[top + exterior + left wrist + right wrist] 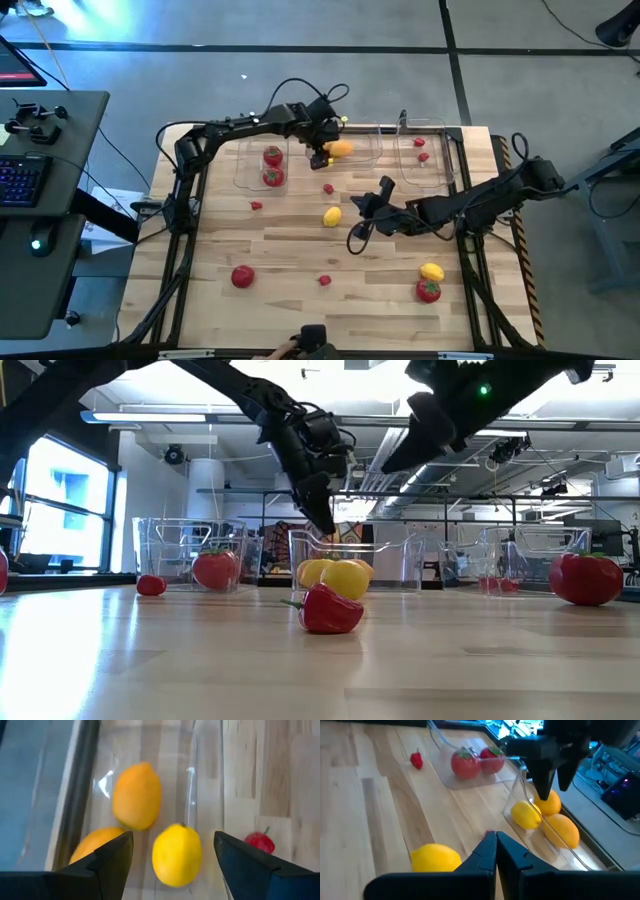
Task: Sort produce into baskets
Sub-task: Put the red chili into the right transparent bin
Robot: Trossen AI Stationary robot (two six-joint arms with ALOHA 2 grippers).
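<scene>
Looking across my desk (pixel 300 250) from its near edge, I see a red tomato (pixel 242 276) lying toward my left, a tiny red berry (pixel 325 281) near the middle, and a yellow lemon (pixel 431 271) touching another tomato (pixel 428 291) toward my right. Farther in, a second yellow lemon (pixel 332 215) rests near the centre, with one berry (pixel 257 206) off to its left and another (pixel 329 188) just beyond it.

My right tool (pixel 496 851) hangs above the desk just right of that central lemon, its fingers pressed together and holding nothing.

Along the far edge stand the three clear bins. The left bin (pixel 243 166) holds two tomatoes (pixel 273 167). The middle bin (pixel 368 146) holds citrus: in my left wrist view an orange oval (pixel 137 795), a yellow lemon (pixel 176 854) and a second orange one (pixel 97 843) partly behind a finger lie together inside it. My left tool (pixel 172 851) hovers over this bin with its fingers partly open and nothing pinched between them; the yellow lemon sits below the gap. The right bin (pixel 438 168) holds two small berries (pixel 421 150).
</scene>
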